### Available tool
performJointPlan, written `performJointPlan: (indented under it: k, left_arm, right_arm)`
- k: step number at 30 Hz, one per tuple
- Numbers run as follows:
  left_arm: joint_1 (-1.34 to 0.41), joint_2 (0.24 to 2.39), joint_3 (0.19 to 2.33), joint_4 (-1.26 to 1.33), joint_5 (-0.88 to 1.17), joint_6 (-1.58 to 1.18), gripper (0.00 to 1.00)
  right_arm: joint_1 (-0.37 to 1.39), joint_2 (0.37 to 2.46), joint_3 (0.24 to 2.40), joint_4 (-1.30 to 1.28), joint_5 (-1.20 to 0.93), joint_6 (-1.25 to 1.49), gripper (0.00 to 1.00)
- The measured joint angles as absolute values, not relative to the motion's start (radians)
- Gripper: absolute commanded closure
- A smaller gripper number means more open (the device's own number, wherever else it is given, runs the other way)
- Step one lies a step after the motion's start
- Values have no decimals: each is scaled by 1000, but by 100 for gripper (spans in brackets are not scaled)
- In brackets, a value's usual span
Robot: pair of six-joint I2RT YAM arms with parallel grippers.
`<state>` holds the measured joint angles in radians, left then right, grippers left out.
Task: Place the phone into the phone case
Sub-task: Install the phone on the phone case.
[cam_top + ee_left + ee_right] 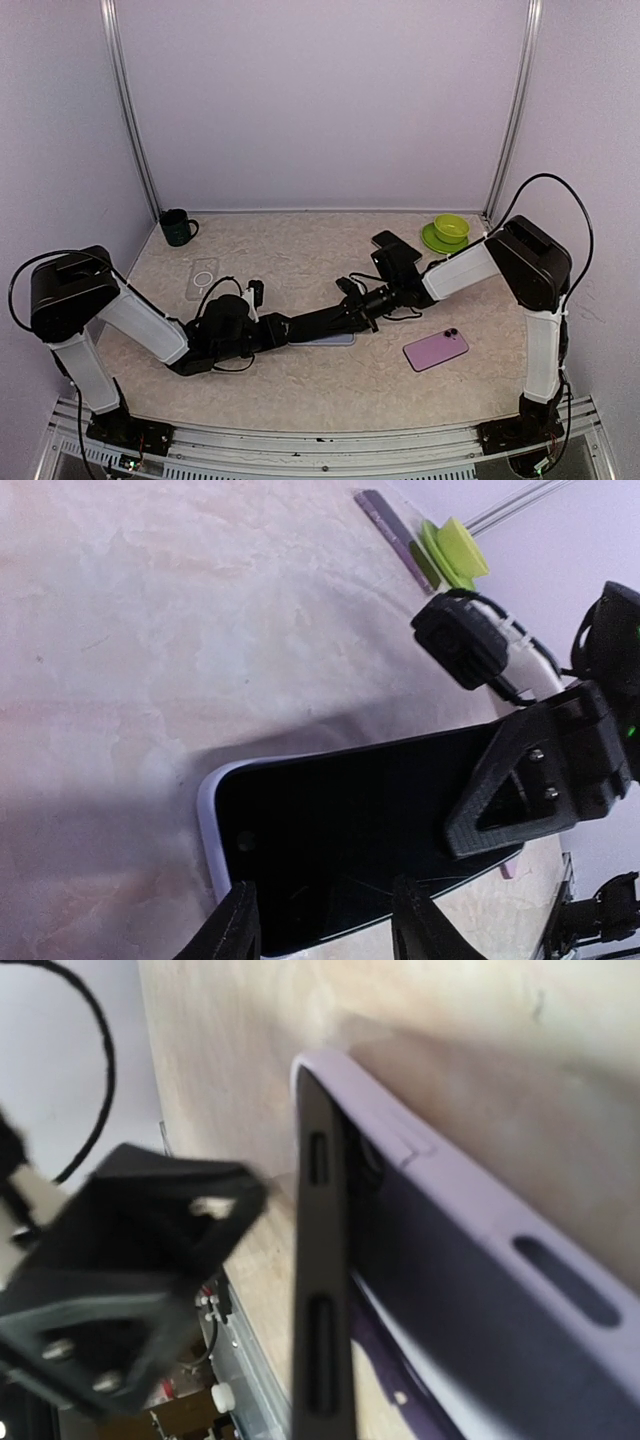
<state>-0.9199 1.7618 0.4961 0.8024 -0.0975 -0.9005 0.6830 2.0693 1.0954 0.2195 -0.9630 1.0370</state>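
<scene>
A black phone [350, 830] lies screen-up in a lavender phone case [208, 820] at the table's middle [335, 340]. In the right wrist view the phone's dark side edge [320, 1290] stands tilted up out of the case wall [470, 1230]. My left gripper [328, 925] is open, its fingers spread over the phone's near end; it also shows in the top view [335, 320]. My right gripper [362, 300] is shut on the phone's far part. One of its fingers [520, 800] lies on the screen; the other is hidden.
A pink phone [435, 350] lies at the front right. A clear case [203, 278] lies at the left. A dark mug [178, 228] stands at the back left. A green cup on a green plate [450, 230] is at the back right, a dark flat device [390, 242] beside it.
</scene>
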Motion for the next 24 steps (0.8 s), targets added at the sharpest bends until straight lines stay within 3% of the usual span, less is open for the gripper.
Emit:
performJointPlan:
  k: [9, 24]
  left_arm:
    - [-904, 1621, 451, 801, -113, -891, 53]
    - [-889, 1697, 439, 786, -104, -901, 53]
  right_arm:
    - [690, 2050, 1059, 268, -941, 1041, 100]
    - [691, 1998, 1025, 300, -936, 1040, 100]
